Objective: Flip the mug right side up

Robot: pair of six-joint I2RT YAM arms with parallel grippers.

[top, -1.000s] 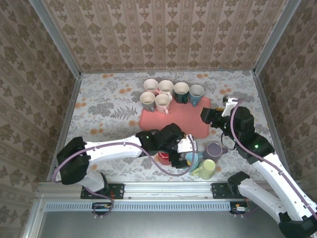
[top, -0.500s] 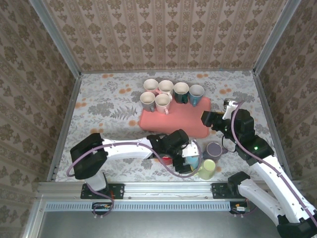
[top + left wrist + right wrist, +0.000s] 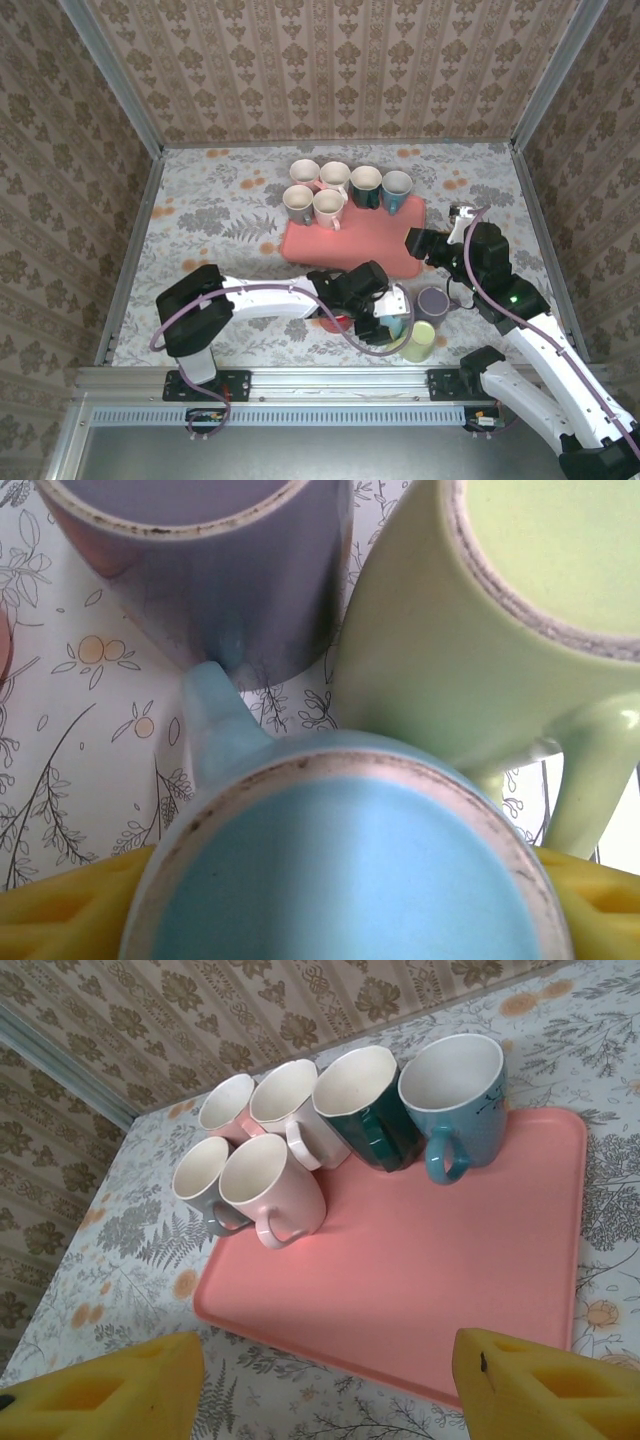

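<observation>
Top view: my left hand (image 3: 385,325) is down at the near edge of the counter (image 3: 200,220), a little right of its middle, over the light blue mug (image 3: 394,325). That mug is crowded. A red mug (image 3: 333,322) sits just to its left, half under my arm. A purple mug (image 3: 432,300) stands bottom up just beyond it to the right, and a green mug (image 3: 418,341) is just beside it towards the near edge. The pink tray (image 3: 360,245) lies past this cluster, with six mugs (image 3: 335,178) standing mouth up, bunched at its far left corner. My right hand (image 3: 425,243) hangs over the tray's right edge.

Left wrist view: the light blue mug (image 3: 340,880) is bottom up, its unglazed foot ring facing me. Its handle (image 3: 215,720) reaches towards the purple mug (image 3: 210,570), touching it or very nearly. The green mug (image 3: 470,630) presses in close on the right, also base up. My yellow pads (image 3: 60,910) flank the light blue mug on both sides. Its foot hides where they would meet the wall, so I cannot tell whether the left hand is clamped on it or only standing round it.

Right wrist view: the right hand's (image 3: 325,1360) pads stand well apart with nothing between them. Below lie the pink tray (image 3: 400,1290) and the six mugs. The blue mug (image 3: 455,1090) carries small dark marks near its rim, too small for me to read.
</observation>
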